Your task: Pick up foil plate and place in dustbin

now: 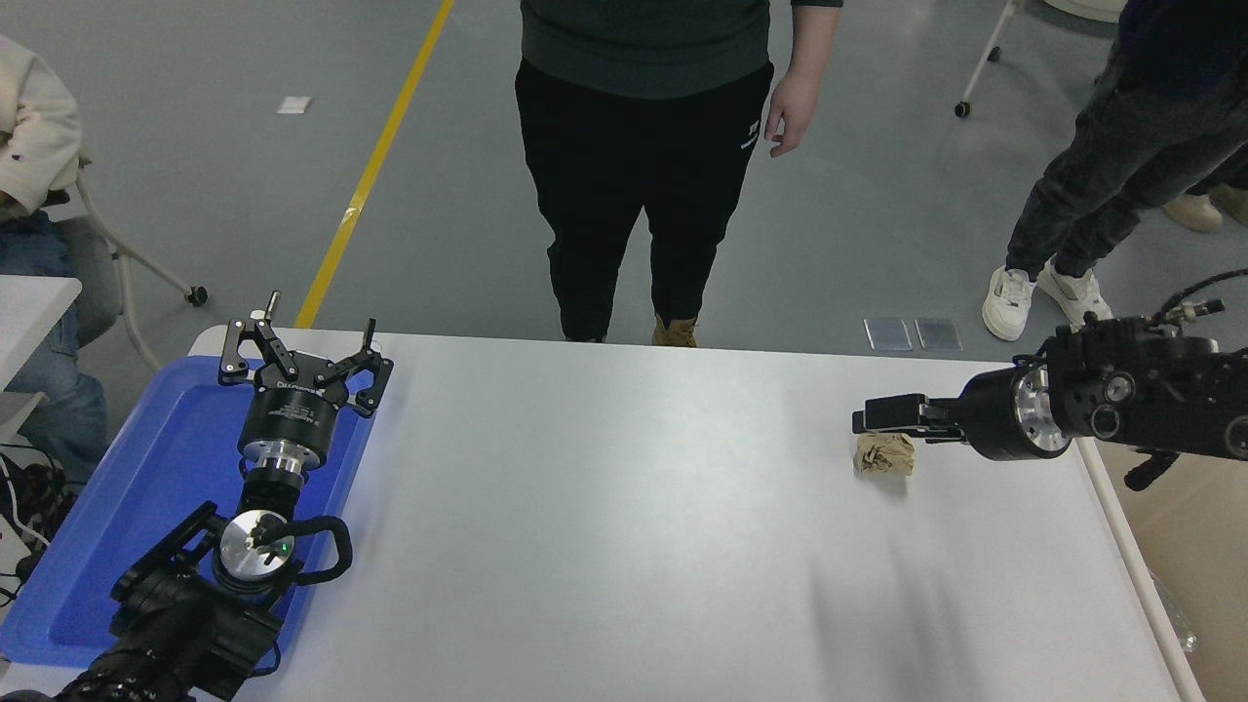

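Note:
The foil plate is out of view. The dustbin shows only partly at the right edge, beside the table: a cream-white rim and a tan inside. My right gripper reaches in from the right and points steeply down and to the left over the table; it hovers well above the height of a small crumpled brown paper ball and covers the ball's top edge. I see nothing held in it. My left gripper is parked open over the blue tray at the lower left.
A person in black trousers stands at the table's far side, one hand hanging. Another person's legs are at the upper right. A seated person and a chair are at the far left.

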Motion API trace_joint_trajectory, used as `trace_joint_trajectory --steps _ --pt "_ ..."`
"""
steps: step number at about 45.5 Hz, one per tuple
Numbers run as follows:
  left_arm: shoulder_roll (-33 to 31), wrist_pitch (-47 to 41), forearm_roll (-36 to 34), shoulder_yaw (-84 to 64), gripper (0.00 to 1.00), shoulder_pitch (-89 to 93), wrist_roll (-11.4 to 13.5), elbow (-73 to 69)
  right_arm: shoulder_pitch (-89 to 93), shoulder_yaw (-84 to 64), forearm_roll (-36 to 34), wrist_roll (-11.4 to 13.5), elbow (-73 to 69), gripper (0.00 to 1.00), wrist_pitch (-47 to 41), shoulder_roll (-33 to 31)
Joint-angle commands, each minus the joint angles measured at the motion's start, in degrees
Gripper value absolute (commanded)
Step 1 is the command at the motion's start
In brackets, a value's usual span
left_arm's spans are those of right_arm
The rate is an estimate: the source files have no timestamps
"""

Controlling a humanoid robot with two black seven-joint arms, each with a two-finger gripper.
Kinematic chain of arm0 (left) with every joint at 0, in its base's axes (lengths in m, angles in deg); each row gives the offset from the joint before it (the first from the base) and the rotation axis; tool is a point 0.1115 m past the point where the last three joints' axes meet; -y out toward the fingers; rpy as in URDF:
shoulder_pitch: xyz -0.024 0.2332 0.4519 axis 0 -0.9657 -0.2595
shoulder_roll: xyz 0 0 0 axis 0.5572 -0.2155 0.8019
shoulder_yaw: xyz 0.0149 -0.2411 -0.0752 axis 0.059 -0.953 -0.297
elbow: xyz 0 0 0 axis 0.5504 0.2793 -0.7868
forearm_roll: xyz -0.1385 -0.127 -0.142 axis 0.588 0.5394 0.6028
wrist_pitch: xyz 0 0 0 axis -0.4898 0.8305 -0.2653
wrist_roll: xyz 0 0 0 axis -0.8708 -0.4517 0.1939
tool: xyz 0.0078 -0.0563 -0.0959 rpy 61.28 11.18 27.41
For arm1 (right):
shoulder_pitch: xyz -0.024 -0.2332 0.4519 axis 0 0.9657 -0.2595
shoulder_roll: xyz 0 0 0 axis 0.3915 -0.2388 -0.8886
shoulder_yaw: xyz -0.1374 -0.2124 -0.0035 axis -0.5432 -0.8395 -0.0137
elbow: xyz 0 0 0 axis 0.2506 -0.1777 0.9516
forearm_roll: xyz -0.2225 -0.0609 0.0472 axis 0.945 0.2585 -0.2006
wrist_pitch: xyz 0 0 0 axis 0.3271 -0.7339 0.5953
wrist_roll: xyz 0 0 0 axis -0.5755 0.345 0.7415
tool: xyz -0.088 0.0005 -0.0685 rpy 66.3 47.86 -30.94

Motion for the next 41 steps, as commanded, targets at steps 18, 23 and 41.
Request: trace_joint_trajectory --steps 18,23,41 --pt "0.0 0.0 0.0 0.0 1.00 0.0 0.0 0.0 -16.5 -11.4 -3.2 0.1 -4.8 1.00 -14.9 1.7" --pt "0.0 0.0 -0.1 0.0 1.00 0.0 0.0 0.0 -19.5 -12.8 -3.5 0.1 -6.8 1.00 -18.1 2.8" --pt "0.0 0.0 -0.1 0.0 1.00 0.0 0.0 0.0 -30.2 -19.7 -12.5 0.2 -13.1 1.00 -26.9 10.1"
